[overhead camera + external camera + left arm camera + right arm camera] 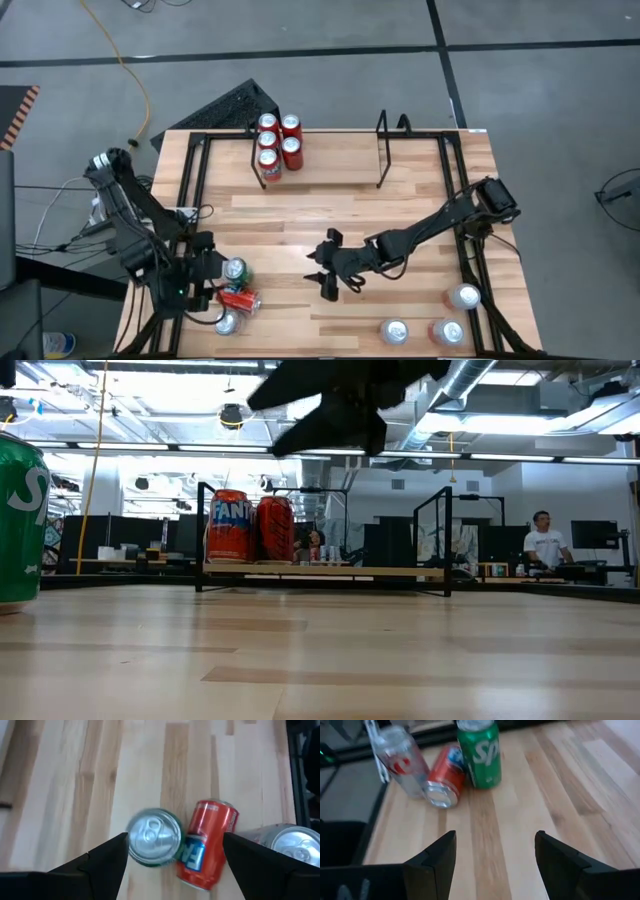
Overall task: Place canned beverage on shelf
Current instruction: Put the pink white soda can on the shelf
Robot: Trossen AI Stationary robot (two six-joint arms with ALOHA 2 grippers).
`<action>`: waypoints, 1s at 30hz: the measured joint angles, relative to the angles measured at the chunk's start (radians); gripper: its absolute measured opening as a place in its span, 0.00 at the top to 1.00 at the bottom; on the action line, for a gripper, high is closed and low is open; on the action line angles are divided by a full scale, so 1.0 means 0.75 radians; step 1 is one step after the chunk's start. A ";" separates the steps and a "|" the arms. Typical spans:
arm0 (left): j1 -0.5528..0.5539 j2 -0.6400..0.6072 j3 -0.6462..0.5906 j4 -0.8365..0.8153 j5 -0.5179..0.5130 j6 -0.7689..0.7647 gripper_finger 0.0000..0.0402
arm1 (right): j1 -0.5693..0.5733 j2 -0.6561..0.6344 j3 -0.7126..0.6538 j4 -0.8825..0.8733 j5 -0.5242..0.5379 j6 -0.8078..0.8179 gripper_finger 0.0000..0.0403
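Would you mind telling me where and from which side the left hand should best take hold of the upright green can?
Grip the green can around its round side wall, coming straight down from above. It stands upright, lid up, between the open left hand's fingers. The orange can lies on its side touching it, so I would set the fingers across the free sides, away from that contact.

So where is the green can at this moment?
In the high view the green can stands upright near the table's front left corner, under the open left pincer, touching the tipped orange can, with a silver can beyond.
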 joint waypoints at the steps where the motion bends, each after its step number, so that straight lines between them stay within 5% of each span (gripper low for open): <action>1: -0.010 0.011 0.000 0.001 0.016 -0.039 0.24 | 0.000 0.003 -0.002 -0.003 -0.001 0.000 0.40; 12: -0.221 0.226 0.000 0.024 0.025 -0.102 0.24 | -0.009 0.025 -0.002 0.019 -0.016 0.035 0.40; 30: -0.234 0.455 -0.001 -0.041 0.115 0.008 0.24 | -0.052 0.025 -0.002 0.098 -0.017 0.045 0.40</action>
